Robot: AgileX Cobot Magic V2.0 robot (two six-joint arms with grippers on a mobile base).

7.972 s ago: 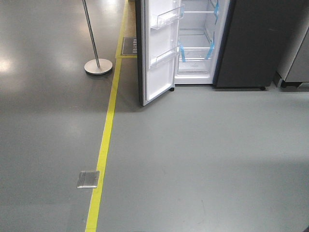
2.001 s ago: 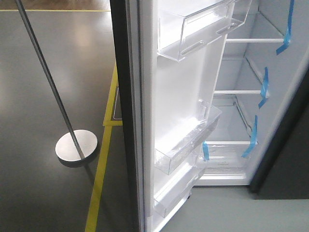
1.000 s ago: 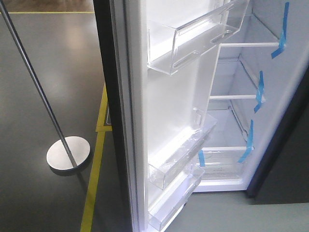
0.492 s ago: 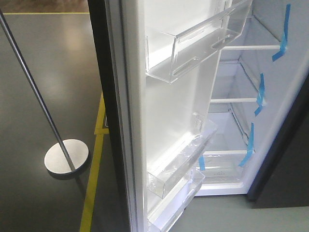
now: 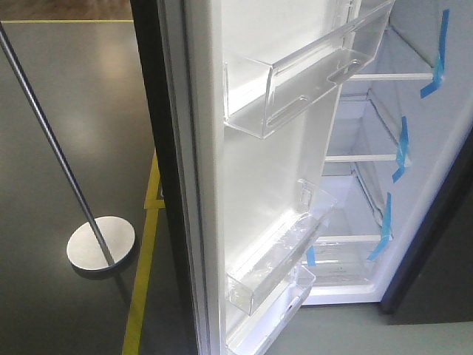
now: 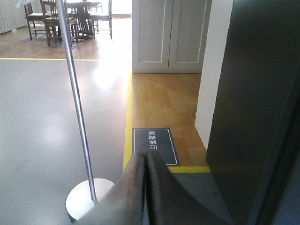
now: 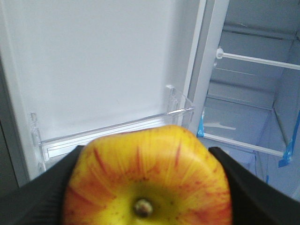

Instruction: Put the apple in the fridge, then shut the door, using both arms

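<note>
The apple (image 7: 147,180), yellow with red streaks and its stem facing the camera, fills the bottom of the right wrist view, and my right gripper (image 7: 146,187) is shut on it with a black finger on each side. Behind it stands the open door (image 5: 259,170) with its white lining and clear bins (image 5: 295,81). The fridge (image 5: 384,148) shows its white interior, glass shelves and blue tape strips (image 5: 401,146) at the right. My left gripper (image 6: 146,157) is shut and holds nothing, beside the door's dark outer face (image 6: 253,108).
A metal pole on a round base (image 5: 100,242) stands on the dark floor left of the door. A yellow floor line (image 5: 144,281) runs past it. White cupboard doors (image 6: 168,35) and a dark floor mat (image 6: 154,145) lie beyond.
The view has come much closer to the open fridge over eight seconds. In the last second the door bins and shelves slid slightly down and right in the frame.
</note>
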